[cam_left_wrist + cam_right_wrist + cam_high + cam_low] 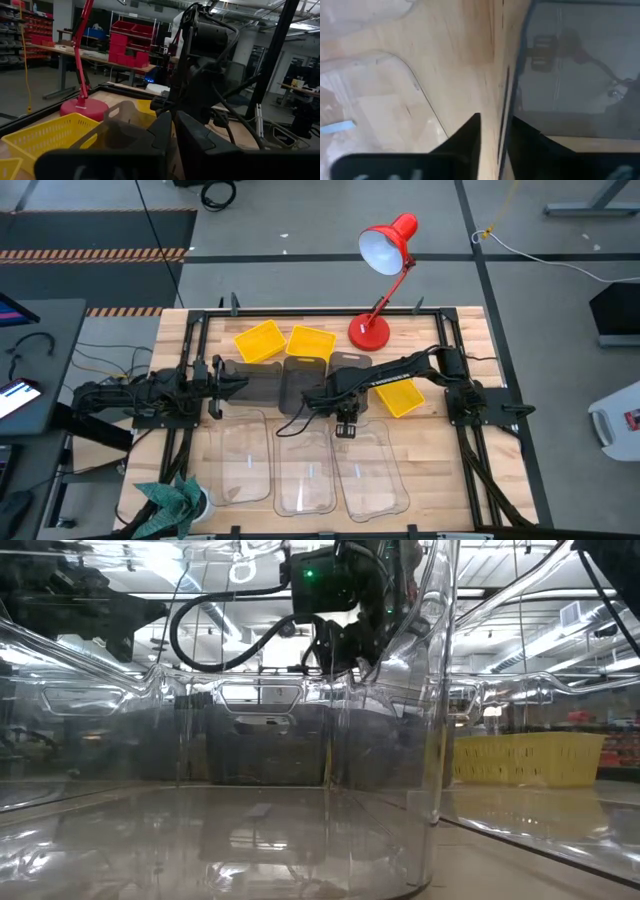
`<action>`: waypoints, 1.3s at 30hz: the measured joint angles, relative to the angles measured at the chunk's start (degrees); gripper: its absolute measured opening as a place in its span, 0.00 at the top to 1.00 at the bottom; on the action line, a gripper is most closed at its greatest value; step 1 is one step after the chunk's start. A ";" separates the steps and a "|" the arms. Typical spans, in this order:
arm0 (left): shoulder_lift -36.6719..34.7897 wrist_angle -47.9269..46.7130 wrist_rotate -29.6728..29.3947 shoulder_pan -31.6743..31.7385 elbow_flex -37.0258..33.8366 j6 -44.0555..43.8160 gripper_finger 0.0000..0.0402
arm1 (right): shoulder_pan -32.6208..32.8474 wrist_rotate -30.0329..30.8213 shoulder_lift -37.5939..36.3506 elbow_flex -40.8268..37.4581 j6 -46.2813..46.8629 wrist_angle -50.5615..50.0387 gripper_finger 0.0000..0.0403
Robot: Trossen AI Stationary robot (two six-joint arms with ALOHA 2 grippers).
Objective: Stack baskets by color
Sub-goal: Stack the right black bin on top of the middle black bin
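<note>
The smoky-grey baskets (300, 385) sit at the table (460, 470) centre, in front of the red desk lamp (385, 265). The right claw (348, 414) is at the rightmost grey basket's front edge; the right wrist view shows its fingers (467, 132) straddling that grey wall, nearly clenched on it. Three clear baskets (305, 470) lie nearer than the grey ones. Two yellow baskets (285, 342) rest beside the lamp base, a third (400, 397) under the right arm. The left claw (240, 380), clenched with nothing seen in it, is left of the grey baskets. Only the left wrist view shows shelving behind the lamp.

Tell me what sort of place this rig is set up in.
Probably an industrial workshop or lab: concrete floor with taped lines, shelving stacked with red bins, and workbenches behind the wooden table.
</note>
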 joint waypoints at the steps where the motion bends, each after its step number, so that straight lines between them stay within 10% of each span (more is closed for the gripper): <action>1: -0.02 0.00 -0.02 -0.02 0.00 0.00 0.92 | 0.00 0.02 0.00 0.00 0.00 0.06 0.84; 5: -0.02 0.00 -0.02 0.00 0.00 0.00 0.92 | 0.02 -0.01 0.00 0.00 0.18 0.00 0.97; 19: -0.02 0.00 -0.02 0.00 0.00 0.00 0.92 | 0.20 2.15 -0.02 0.78 1.49 -3.61 0.99; 39: -0.02 0.00 -0.01 0.00 0.00 0.00 0.93 | 0.52 11.95 -0.04 23.26 3.20 -18.61 1.00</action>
